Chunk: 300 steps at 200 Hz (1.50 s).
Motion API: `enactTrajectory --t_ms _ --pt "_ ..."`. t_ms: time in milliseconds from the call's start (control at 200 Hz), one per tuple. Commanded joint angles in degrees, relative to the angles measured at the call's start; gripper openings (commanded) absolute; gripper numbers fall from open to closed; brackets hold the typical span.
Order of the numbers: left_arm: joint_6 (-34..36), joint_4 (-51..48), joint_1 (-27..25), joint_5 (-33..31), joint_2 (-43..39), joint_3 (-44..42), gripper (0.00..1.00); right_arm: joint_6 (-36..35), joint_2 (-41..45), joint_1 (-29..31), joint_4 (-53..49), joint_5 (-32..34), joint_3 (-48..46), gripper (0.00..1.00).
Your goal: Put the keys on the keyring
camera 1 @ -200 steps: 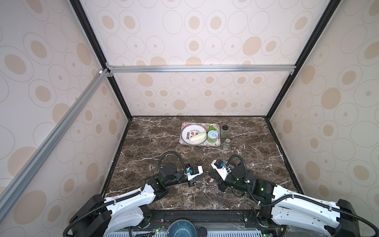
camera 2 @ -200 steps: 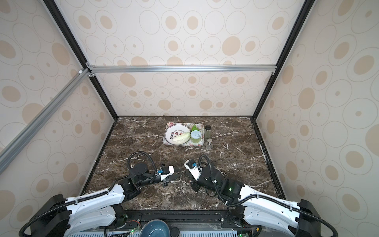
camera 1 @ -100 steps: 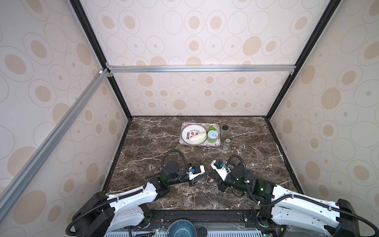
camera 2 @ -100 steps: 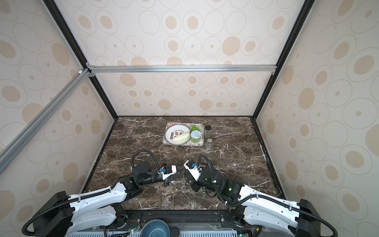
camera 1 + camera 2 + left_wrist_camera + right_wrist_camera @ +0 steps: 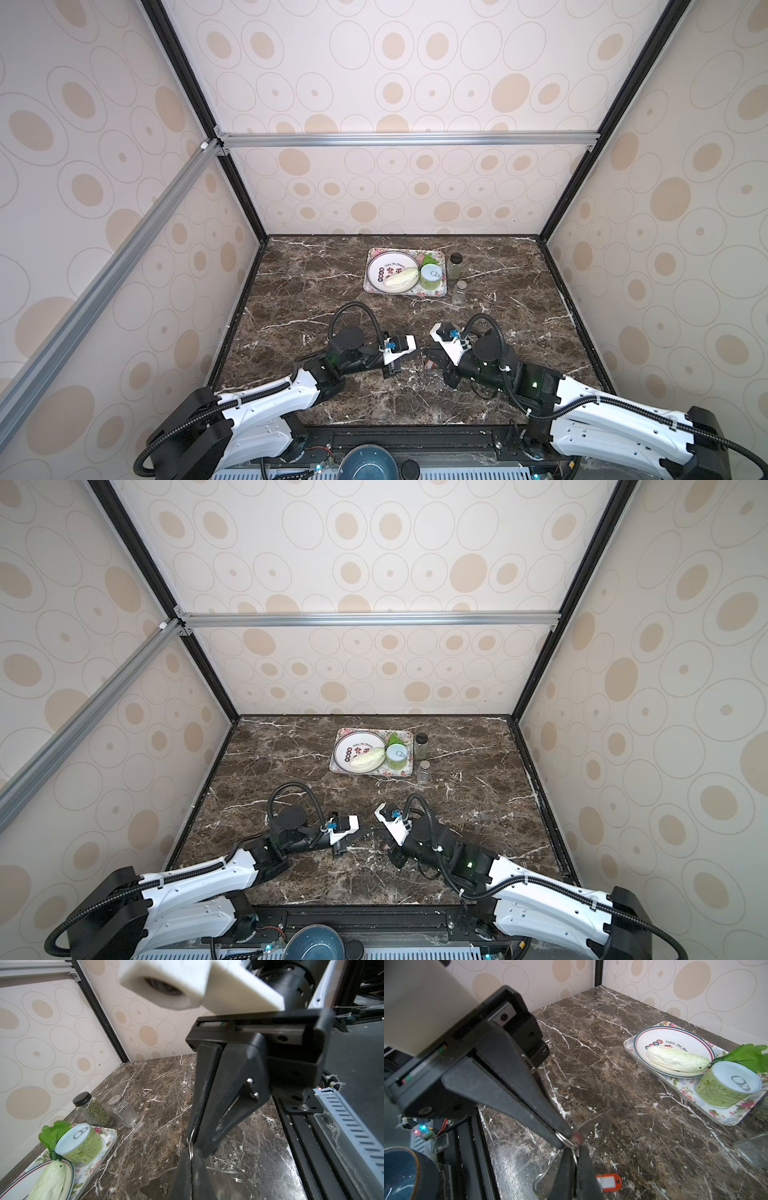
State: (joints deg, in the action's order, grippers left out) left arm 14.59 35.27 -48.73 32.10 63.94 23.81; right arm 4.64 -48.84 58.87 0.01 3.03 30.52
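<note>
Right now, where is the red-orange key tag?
The red-orange key tag lies flat on the marble tabletop toward its front edge, close beside the right gripper, seen in the right wrist view.

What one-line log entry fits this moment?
left jaws: shut on ring | right jaws: shut on ring | orange tag: lying on table

Both top views look down from high at the front onto the whole marble table (image 5: 332, 266), both wrist views sit low and near, sharing the tray (image 5: 108, 1140)

red-orange key tag (image 5: 609, 1182), brown white-veined marble table (image 5: 612, 1068), floral tray (image 5: 716, 1114)
</note>
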Motion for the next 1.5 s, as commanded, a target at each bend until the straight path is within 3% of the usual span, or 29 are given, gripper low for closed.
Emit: enactTrajectory --t_ms 0,160,370,840,940,1055,1161,1496 --pt "-0.6 4.5 -0.5 1.2 -0.9 0.1 0.0 -0.3 -0.3 0.4 1.0 0.6 0.3 0.0" --pt "-3.9 12.4 -0.5 2.6 -0.7 -2.7 0.0 1.9 -2.1 -0.3 3.4 2.4 -0.8 0.0" --pt "-5.3 18.8 -0.5 1.2 -3.0 -6.2 0.0 5.8 -6.4 -4.1 4.9 -3.0 -0.6 0.0" --pt "-5.4 20.1 -0.5 0.3 -3.6 -6.9 0.0 3.8 -7.5 -4.4 5.1 -11.2 0.6 0.0" --pt "-5.4 19.5 -0.5 -0.2 -3.8 -6.8 0.0 3.7 -5.3 -4.4 5.1 -10.2 -0.3 0.0" --pt "-5.2 18.7 -0.5 -0.5 -4.1 -6.7 0.16 3.5 -2.5 -4.4 4.4 -8.0 -1.0 0.0" --pt "-4.4 16.7 -0.5 -0.7 -4.6 -6.3 0.25 3.1 -0.9 -4.2 3.1 -5.0 -1.0 0.0" --pt "-3.0 12.2 -0.5 -0.8 -5.9 -4.8 0.28 -1.3 -1.2 2.7 -0.2 6.5 1.1 0.0"
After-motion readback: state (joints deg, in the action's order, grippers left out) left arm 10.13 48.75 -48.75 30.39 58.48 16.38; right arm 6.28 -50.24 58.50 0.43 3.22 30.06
